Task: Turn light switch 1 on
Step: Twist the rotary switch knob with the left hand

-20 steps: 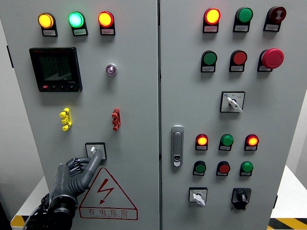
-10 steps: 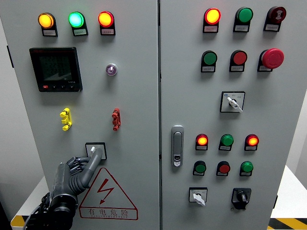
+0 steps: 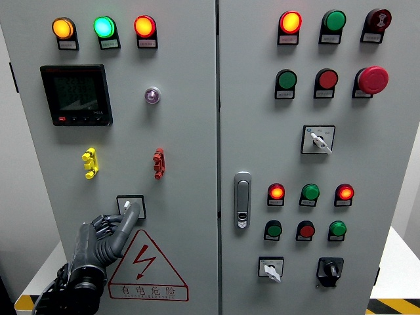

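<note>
one finger of the left hand (image 3: 105,233) touches the switch (image 3: 130,206), others curled.

We count two cabinet doors (image 3: 184,131), one on each side of the centre seam. The left door carries three lit indicator lamps (image 3: 104,27), one digital meter (image 3: 75,94), one warning triangle (image 3: 146,268). The right door carries one red mushroom button (image 3: 373,80), one door handle (image 3: 243,200) and three rotary selector switches (image 3: 318,140).
</note>
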